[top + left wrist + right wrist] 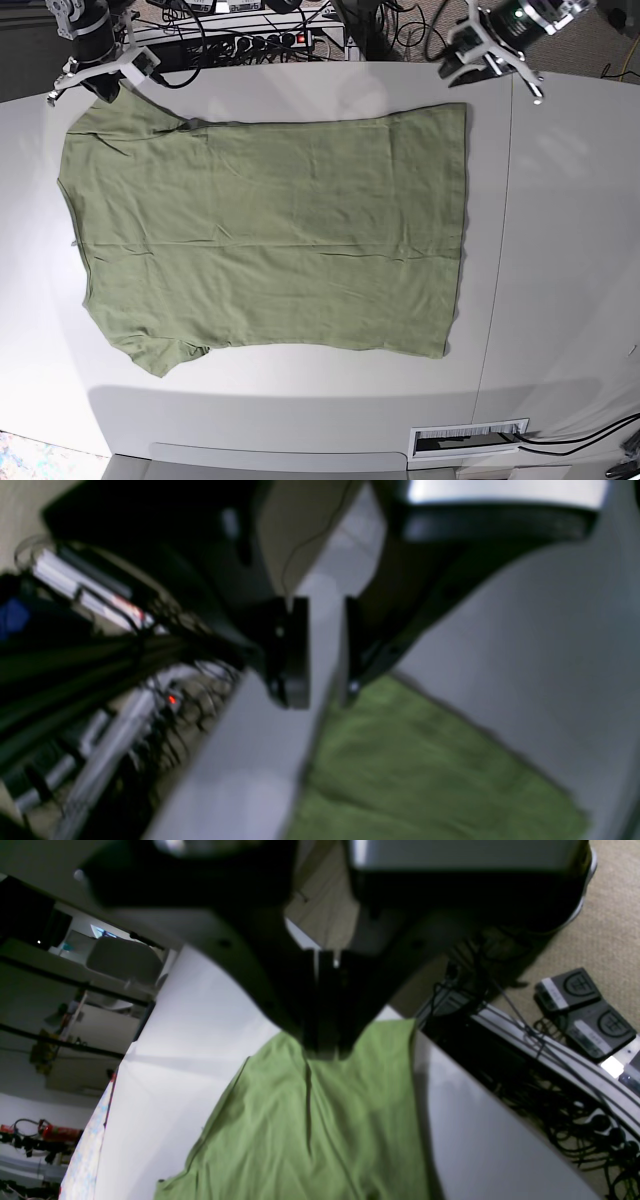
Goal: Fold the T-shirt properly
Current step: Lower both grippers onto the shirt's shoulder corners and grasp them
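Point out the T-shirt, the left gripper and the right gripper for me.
T-shirt (270, 240): base view, middle of the spread body.
left gripper (326, 652): left wrist view, open gap between its fingertips.
right gripper (327, 1042): right wrist view, closed tips pinching the shirt's edge.

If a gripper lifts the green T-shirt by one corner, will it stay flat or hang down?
The T-shirt would probably hang limp: it lies flat with fine wrinkles, like thin cloth. At the right gripper the pinched edge already creases. It likely drags along the table rather than slides stiffly.
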`<state>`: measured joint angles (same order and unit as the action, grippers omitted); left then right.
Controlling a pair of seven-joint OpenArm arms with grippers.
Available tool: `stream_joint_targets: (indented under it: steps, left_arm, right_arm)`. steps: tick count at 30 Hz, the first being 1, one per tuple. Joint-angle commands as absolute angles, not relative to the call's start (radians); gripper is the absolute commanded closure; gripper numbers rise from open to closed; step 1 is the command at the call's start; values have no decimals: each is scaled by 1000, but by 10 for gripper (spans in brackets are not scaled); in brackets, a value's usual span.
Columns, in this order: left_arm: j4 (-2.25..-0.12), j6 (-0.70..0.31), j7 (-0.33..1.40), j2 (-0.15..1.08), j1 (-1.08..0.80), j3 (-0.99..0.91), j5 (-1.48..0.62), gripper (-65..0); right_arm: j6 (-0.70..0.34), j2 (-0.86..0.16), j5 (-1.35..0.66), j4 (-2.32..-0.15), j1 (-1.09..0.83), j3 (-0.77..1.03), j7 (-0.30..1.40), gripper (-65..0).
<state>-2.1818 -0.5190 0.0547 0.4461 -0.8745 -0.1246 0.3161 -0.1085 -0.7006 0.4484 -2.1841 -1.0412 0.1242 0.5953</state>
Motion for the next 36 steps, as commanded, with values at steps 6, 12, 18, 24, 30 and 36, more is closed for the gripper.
stream_joint_targets:
  steps: [6,12,18,24,30,36]
  left_arm:
    - [-2097,-393,49,453,-804,46,495,-130]
    - [-2096,-305,70,453,-771,140,592,-168]
    - [-2096,-302,71,511,-767,141,540,-175]
    - [-2096,-133,69,495,-778,141,457,-174]
    - [-2096,-213,117,496,-721,141,545,-172]
    - [-2095,-314,127,517,-689,142,539,-173]
  right_arm:
    - [-97,-712,465,-2199,-1047,133,601,0]
    - [-96,-712,465,-2199,-1047,133,602,0]
    - [-96,-712,465,-2199,-1044,133,593,0]
    - [-94,-712,464,-2199,-1028,133,586,0]
    - [-95,-712,465,-2199,-1025,133,597,0]
    - [-95,-712,465,-2199,-1022,133,599,0]
